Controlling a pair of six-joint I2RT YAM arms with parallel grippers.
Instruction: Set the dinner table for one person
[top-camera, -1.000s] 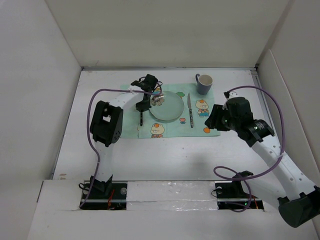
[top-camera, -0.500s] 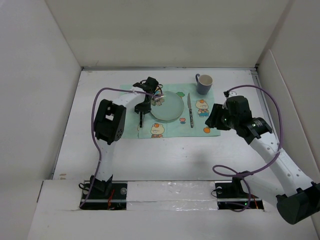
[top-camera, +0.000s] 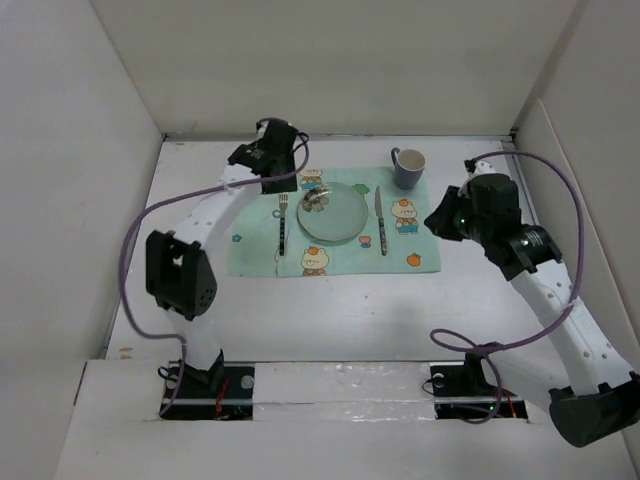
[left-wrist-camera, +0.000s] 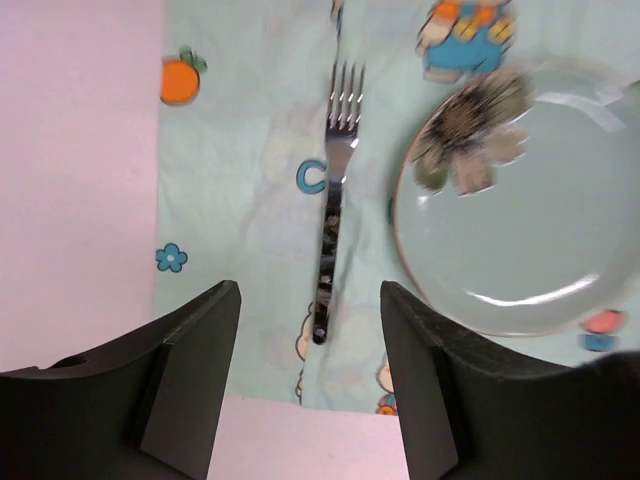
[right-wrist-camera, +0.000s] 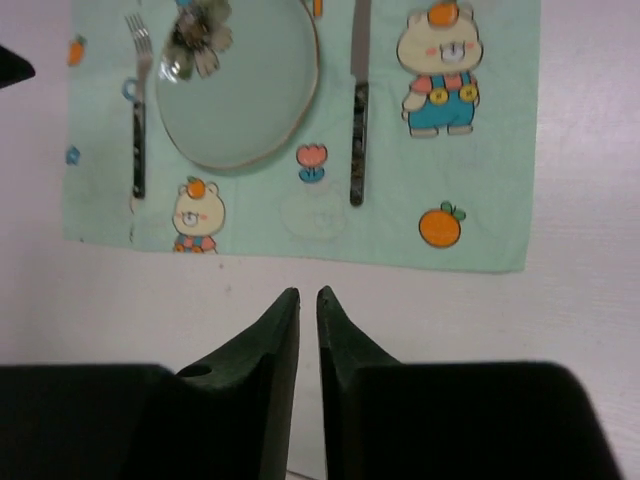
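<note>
The dinner table (top-camera: 330, 310) is a white tabletop. On it lies a mint-green cartoon mat (top-camera: 345, 262) with a pale round plate (top-camera: 338, 215) in the middle. A fork (top-camera: 283, 222) lies left of the plate and a knife (top-camera: 380, 220) right of it. A grey mug (top-camera: 408, 167) stands at the mat's back right corner. My left gripper (top-camera: 272, 155) is open and empty, raised above the fork (left-wrist-camera: 330, 250) and plate (left-wrist-camera: 520, 230). My right gripper (top-camera: 438, 222) is shut and empty; in its wrist view (right-wrist-camera: 307, 295) it hovers over bare table in front of the mat (right-wrist-camera: 480, 200).
White panels wall the table on the left (top-camera: 70, 200), back (top-camera: 330, 70) and right (top-camera: 600, 170). A purple cable (top-camera: 560, 200) loops off each arm. The plate has a flower pattern (right-wrist-camera: 198, 40) at its back left rim.
My left gripper has left the fork lying on the mat and has risen and pulled away toward the back left. My right arm has drawn back a little to the right.
</note>
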